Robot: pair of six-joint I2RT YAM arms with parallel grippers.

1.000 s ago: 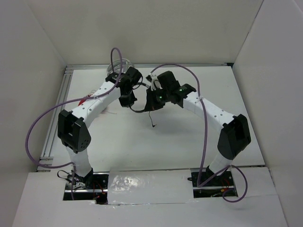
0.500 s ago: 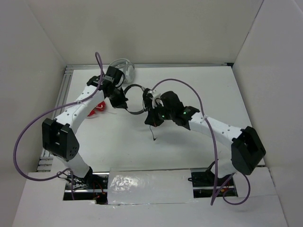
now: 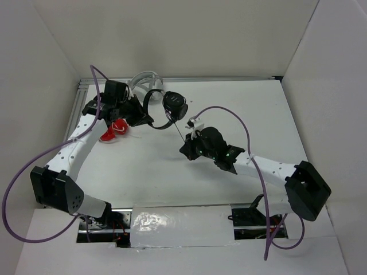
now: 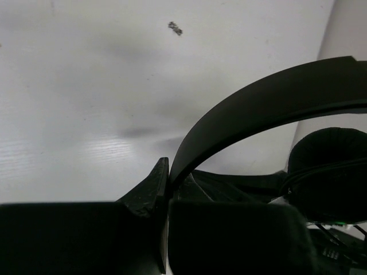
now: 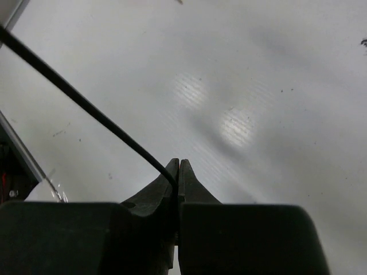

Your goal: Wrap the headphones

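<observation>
Near the bench's (image 3: 258, 114) far-left corner, the left gripper (image 4: 169, 182) clamps the headphones' (image 3: 174, 105) headband (image 4: 258, 100) and the right gripper (image 5: 178, 164) pinches the thin cable (image 5: 86, 103), seemingly taut, so a hard pull could slip it free.

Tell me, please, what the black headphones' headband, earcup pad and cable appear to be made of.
Headband: probably hard plastic, smooth and matt, since it forms an even curve with only a faint sheen.
Earcup pad: likely foam or fabric, as its surface looks fuzzy and dull.
Cable: thin, smooth and black, probably sheathed in rubber or plastic. The core is hidden.
</observation>
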